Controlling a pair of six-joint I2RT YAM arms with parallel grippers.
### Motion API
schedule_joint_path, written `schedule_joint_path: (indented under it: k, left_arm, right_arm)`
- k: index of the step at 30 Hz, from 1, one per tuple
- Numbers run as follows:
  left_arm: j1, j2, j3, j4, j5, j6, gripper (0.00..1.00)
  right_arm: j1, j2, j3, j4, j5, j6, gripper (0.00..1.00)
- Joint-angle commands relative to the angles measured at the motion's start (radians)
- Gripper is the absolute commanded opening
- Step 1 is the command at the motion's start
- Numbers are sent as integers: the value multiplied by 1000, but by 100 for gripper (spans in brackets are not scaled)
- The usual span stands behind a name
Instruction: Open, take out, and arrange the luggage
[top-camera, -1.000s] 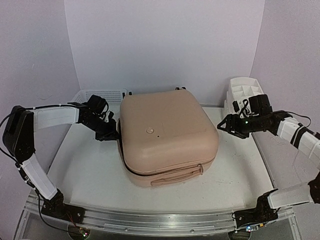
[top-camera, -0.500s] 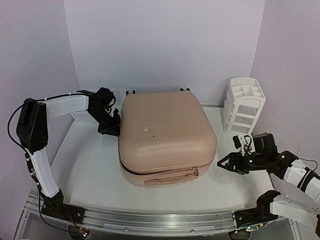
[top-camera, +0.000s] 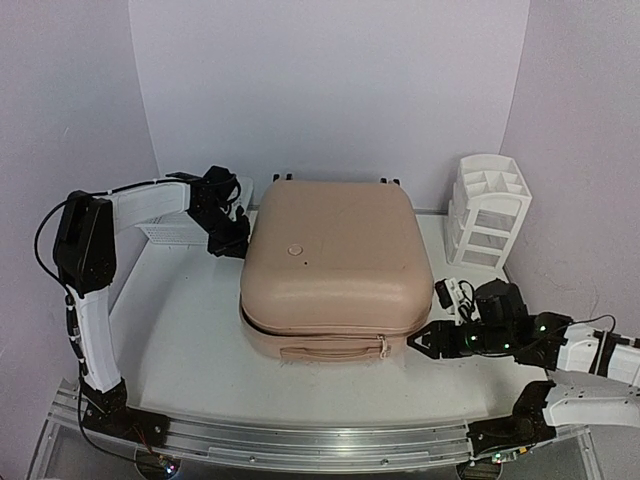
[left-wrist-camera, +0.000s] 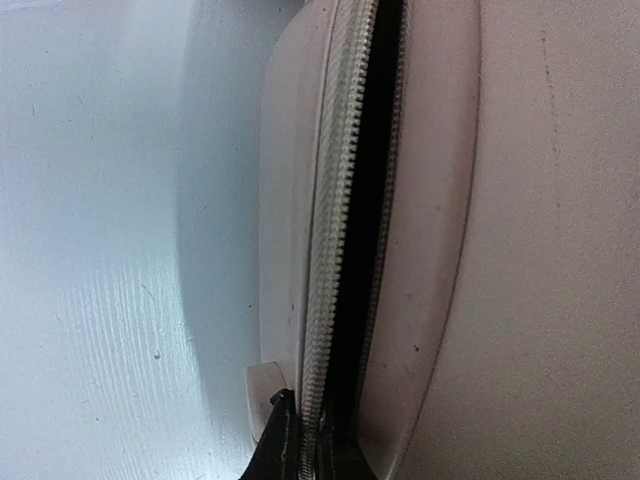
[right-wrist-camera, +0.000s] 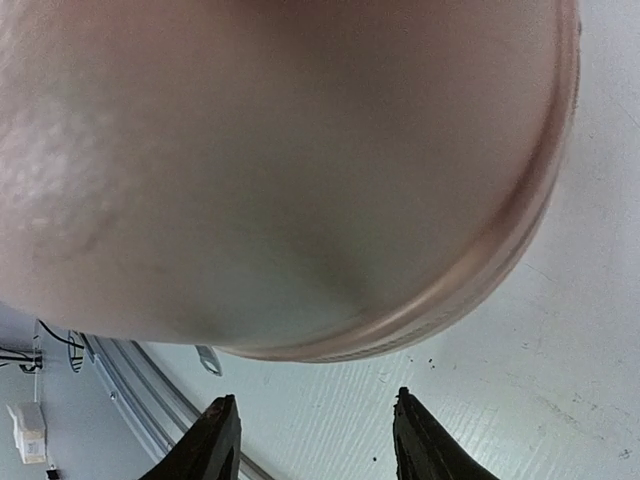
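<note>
One white surface (top-camera: 180, 340) fills the lower half of the overhead view. On it lies one suitcase (top-camera: 335, 260), peach-pink and much the biggest thing here. It lies flat in the middle of the frame with its lid down and its carry handle (top-camera: 330, 350) along the lower edge.

There are two arms. The left arm (top-camera: 140, 200) reaches in from the left edge, and the right arm (top-camera: 580, 350) lies low along the lower right. One white drawer organizer (top-camera: 487, 210) stands upright at the right, apart from the suitcase. One white mesh basket (top-camera: 170, 232) shows at the left, half hidden behind the left arm.

The left jaws are against the suitcase's upper-left corner. In the left wrist view their black tips are pinched together at the bottom of the frame, right on the zipper (left-wrist-camera: 335, 250). The two rows of teeth have a dark gap between them. I cannot tell whether a zipper pull is caught in the tips.

The right jaws sit just off the suitcase's lower-right corner, pointing at it. In the right wrist view the two fingers (right-wrist-camera: 215, 445) stand apart with bare surface between them, and the rounded shell (right-wrist-camera: 250, 150) fills the frame above.
</note>
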Motion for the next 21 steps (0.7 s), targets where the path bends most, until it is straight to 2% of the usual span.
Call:
schedule_joint_path:
  k: [1,8,11,17,21]
  left_arm:
    - [3,41,-20,68,-44,-21,0]
    - [16,19,-41,69,-63,-51,0]
    - [43,27,-41,71,-49,-79,0]
    - [64,9,-52,94,-77,-118,0]
    - [72,54,18,96,-52,-114,0]
  right_arm:
    - [108,19,-10,97,194,42,51]
    - [329,62,-12,166,492,58,51]
    - [398,115,2,206,559,44,53]
    - [410,221,45,280,615,2,54]
    - [396,292,121,278,628,-60,57]
